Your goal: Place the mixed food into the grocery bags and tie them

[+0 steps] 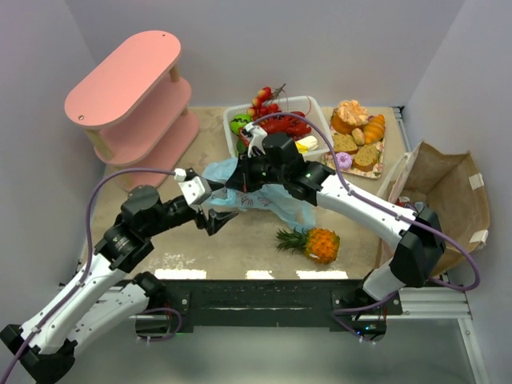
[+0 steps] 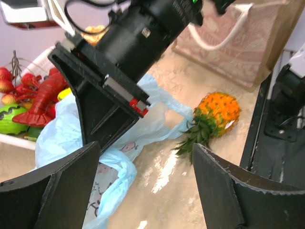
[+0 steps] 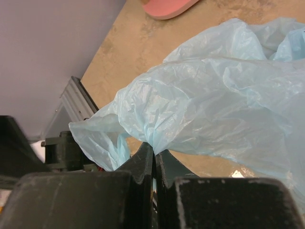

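The light-blue plastic bag (image 1: 276, 200) lies crumpled at the table's middle. My right gripper (image 3: 155, 151) is shut on a bunched fold of it (image 3: 214, 109), holding that fold up off the table. Just left of the bag, my left gripper (image 1: 220, 214) hovers open; its fingers (image 2: 47, 191) frame bare table and the bag's edge (image 2: 62, 138), holding nothing. A pineapple (image 1: 320, 242) lies on its side near the front edge, also in the left wrist view (image 2: 217, 114). The red lobster (image 1: 284, 126) sits in the white basket. The brown paper bag (image 1: 448, 200) stands at the right.
The white basket (image 1: 314, 106) at the back holds the lobster, strawberries and green items. A tray of bread and pastries (image 1: 356, 140) lies beside it. A pink three-tier shelf (image 1: 132, 92) stands at the back left. The right arm's black wrist (image 2: 119, 71) hangs close before the left gripper.
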`<action>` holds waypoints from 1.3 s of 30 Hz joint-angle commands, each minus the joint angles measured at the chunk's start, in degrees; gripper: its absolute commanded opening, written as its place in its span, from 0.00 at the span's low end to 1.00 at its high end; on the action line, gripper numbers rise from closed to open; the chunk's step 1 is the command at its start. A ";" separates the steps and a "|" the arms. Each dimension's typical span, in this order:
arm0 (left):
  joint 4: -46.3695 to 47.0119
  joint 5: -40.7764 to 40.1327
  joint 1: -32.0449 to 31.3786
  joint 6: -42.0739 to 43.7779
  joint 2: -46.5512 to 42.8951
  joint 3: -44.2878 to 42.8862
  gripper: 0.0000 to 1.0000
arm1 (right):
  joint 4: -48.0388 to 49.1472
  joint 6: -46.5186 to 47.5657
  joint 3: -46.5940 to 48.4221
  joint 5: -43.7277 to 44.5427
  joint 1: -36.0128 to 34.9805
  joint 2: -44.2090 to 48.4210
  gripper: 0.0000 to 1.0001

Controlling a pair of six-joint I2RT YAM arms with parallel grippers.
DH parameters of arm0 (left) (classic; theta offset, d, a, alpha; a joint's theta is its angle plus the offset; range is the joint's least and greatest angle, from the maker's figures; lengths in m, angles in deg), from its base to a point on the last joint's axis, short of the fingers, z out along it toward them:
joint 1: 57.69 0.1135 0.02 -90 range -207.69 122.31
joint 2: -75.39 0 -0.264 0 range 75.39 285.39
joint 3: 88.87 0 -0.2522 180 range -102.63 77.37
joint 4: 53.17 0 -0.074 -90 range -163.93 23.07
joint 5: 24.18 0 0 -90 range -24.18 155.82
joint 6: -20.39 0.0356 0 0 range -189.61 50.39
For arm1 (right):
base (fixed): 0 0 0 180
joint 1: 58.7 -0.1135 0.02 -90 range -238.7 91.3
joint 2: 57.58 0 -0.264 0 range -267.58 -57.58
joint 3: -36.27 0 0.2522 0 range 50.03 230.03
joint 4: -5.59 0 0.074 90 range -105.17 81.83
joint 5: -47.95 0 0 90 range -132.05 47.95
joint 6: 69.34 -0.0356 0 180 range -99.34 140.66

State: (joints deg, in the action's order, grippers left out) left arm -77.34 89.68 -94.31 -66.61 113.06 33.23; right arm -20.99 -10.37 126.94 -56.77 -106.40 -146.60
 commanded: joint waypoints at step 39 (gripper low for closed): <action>0.84 -16.40 -4.34 0.61 15.23 -4.18 0.00 | 0.78 5.17 -3.07 -6.82 7.62 14.11 0.85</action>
State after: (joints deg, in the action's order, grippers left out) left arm -78.72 69.92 -100.32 -62.21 125.94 34.56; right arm -20.71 -10.96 125.91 -62.98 -101.59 -141.90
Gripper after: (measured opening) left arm 0.027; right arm 0.733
